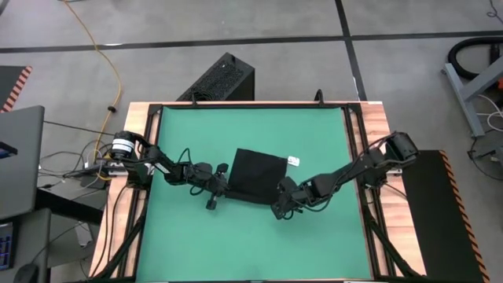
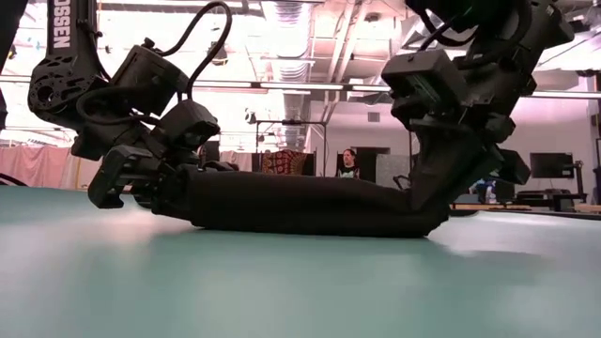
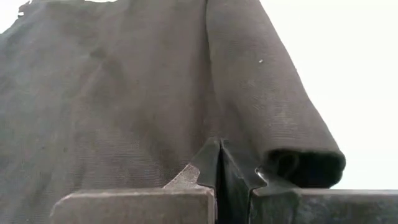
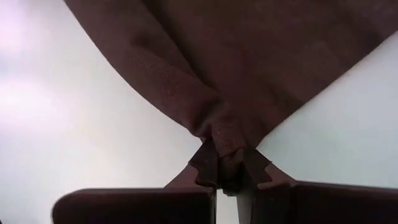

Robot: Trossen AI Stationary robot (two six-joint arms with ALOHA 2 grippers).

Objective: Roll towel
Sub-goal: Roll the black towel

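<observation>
The towel (image 1: pixel 258 174), partly rolled, is laid on the green mat (image 1: pixel 314 244) at mid-table; one near corner is pinched by the right gripper; the left gripper (image 1: pixel 222 187) is shut on nothing, its fingertips against the cloth

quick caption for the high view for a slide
The right gripper pinches the near edge of a black cloth towel on the green mat.
</observation>
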